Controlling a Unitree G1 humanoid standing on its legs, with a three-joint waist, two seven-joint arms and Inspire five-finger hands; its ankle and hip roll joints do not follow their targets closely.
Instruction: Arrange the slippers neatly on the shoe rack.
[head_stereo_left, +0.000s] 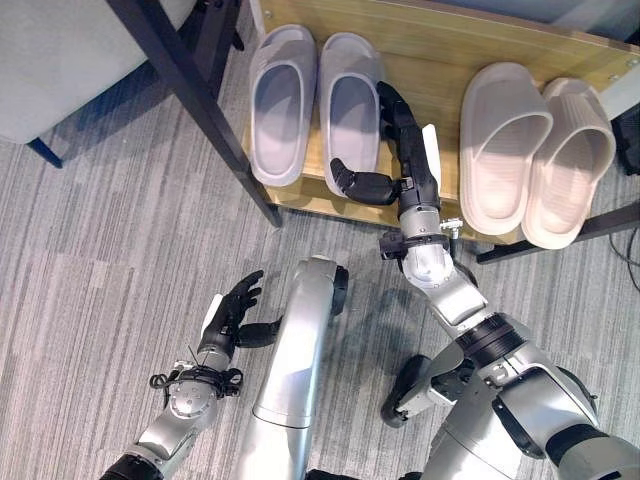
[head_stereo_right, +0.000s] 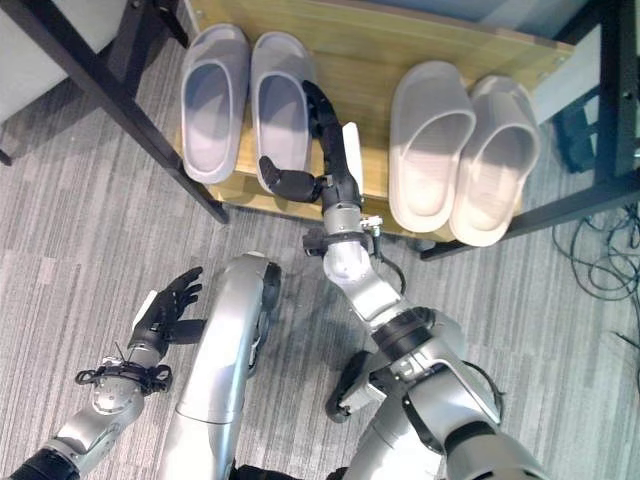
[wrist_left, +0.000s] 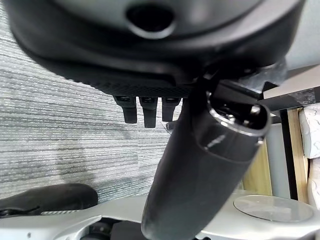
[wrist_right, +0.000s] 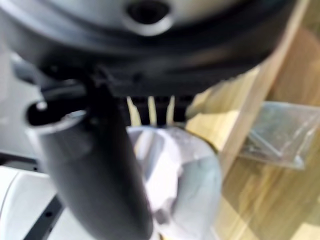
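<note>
1. My right hand (head_stereo_left: 400, 150) lies on the wooden shoe rack (head_stereo_left: 450, 60), fingers straight along the right edge of the right grey slipper (head_stereo_left: 348, 105) and thumb bent across its heel end at the rack's front edge; the hand is spread, not closed round the slipper.
2. The left grey slipper (head_stereo_left: 281, 100) sits just beside its mate on the rack's left part, the two side by side and nearly touching, both heels at the front edge.
3. Two beige slippers (head_stereo_left: 535, 150) lie on the rack's right part, the right one overlapping the left, both angled and their heels hanging past the front edge.
4. A bare strip of rack board lies between the grey pair and the beige pair; my right hand fills part of it.
5. A dark slanted frame leg (head_stereo_left: 200, 100) runs down at the rack's left corner, close to the left grey slipper.
6. My left hand (head_stereo_left: 232, 315) hangs over the grey carpet (head_stereo_left: 90, 250), well in front of the rack, fingers relaxed and empty.
</note>
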